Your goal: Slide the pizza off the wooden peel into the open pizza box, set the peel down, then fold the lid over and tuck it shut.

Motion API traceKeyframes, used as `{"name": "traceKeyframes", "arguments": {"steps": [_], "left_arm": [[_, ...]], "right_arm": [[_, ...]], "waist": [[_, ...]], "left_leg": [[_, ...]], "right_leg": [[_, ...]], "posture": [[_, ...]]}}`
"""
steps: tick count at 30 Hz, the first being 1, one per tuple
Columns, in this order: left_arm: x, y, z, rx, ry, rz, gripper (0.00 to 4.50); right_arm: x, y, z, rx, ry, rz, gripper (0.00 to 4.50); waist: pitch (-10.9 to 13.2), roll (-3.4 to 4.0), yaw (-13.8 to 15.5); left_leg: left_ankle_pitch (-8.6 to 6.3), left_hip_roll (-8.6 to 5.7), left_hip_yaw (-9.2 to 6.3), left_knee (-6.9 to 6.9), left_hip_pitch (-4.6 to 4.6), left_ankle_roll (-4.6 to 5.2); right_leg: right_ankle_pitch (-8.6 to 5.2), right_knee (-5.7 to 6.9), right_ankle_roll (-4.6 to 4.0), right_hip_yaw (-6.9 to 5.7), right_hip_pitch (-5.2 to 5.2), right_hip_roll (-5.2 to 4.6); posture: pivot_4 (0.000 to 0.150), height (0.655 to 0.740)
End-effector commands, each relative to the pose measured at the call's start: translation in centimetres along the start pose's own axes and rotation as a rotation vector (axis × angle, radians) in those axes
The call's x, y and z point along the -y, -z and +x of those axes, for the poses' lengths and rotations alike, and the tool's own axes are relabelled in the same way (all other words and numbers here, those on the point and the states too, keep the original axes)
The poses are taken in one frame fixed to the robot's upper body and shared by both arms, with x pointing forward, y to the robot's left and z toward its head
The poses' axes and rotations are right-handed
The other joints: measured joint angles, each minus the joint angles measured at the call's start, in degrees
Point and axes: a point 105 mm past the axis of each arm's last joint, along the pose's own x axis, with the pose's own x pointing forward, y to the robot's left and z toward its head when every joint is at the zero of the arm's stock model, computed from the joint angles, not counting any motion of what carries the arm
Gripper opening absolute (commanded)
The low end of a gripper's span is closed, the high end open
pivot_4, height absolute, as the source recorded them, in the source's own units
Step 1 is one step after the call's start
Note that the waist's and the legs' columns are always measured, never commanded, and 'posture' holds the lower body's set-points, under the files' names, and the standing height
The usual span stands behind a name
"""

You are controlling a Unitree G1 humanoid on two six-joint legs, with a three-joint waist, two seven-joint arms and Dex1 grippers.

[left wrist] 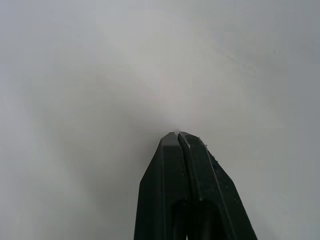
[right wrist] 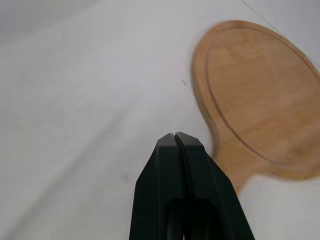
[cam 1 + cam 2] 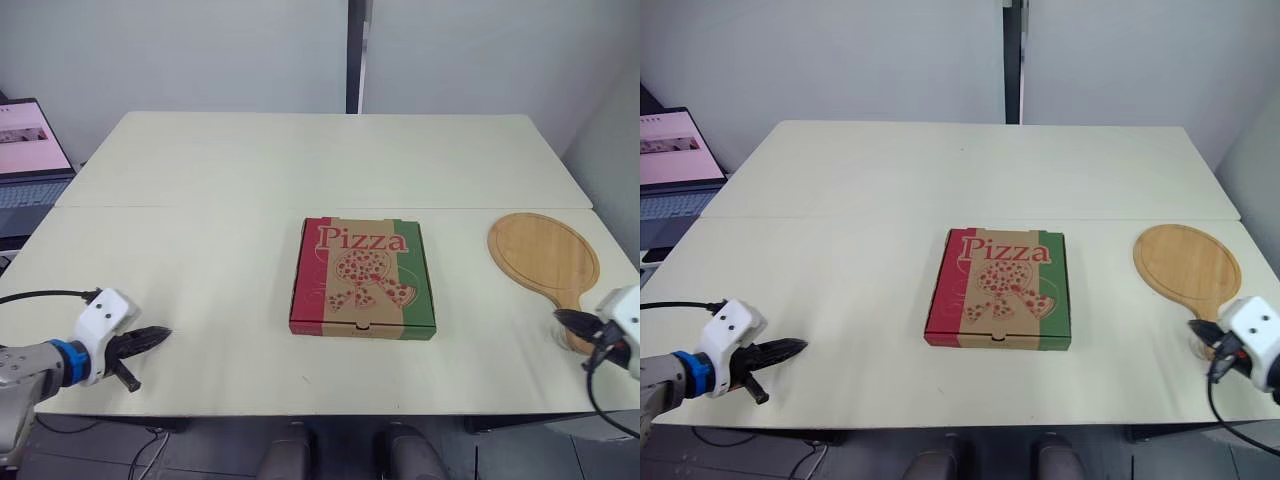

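Plainly, the pale table (image 3: 200, 250) takes up most of the scene, with a seam running across it from side to side a little beyond its middle. On the near half, roughly centred between the two arms, sits the box (image 3: 363, 278), lid folded down flat and closed, the word "Pizza" and a pizza drawing on top, a red band along its left side and a green one along its right; with the lid down, what lies inside cannot be seen. To the right of the box and well apart from it lies the peel (image 3: 543, 255), flat on the table near the right edge, its round wooden face bare, its handle pointing toward the near edge. An open laptop (image 3: 30, 150) stands off the table's far left corner, its screen lit pink. The left gripper (image 3: 165, 332) hovers low over the near left part of the table, well apart from the box, pointing right toward it; its fingers (image 1: 187, 150) are pressed together on nothing. The right gripper (image 3: 560, 316) is at the near right, its tip just beside the peel's handle on the box side; its fingers (image 2: 180, 145) are likewise closed together and empty, and whether they touch the handle cannot be told.
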Motion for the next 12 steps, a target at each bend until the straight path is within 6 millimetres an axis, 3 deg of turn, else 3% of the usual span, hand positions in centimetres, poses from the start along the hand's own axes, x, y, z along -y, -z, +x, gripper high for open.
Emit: {"name": "traceKeyframes", "arguments": {"steps": [1,12], "left_arm": [[-1.1,-1.7,-0.8,0.06,-0.054,0.032,0.0],[-1.2,-3.4,-0.7,0.082,-0.028,0.012,0.0]], "right_arm": [[2.3,-0.1,-0.7,0.001,0.034,-0.039,0.02],[4.4,0.2,0.1,-0.036,0.006,-0.054,0.02]], "waist": [[0.0,0.0,-0.05],[0.0,0.0,-0.08]], "left_leg": [[0.0,0.0,0.01,0.01,0.0,0.0],[0.0,0.0,0.02,0.0,-0.02,0.0]], "right_leg": [[0.0,0.0,0.0,0.0,0.0,0.0],[0.01,0.02,0.01,-0.03,0.0,0.0]], "posture": [[0.15,0.74],[0.15,0.74]]}}
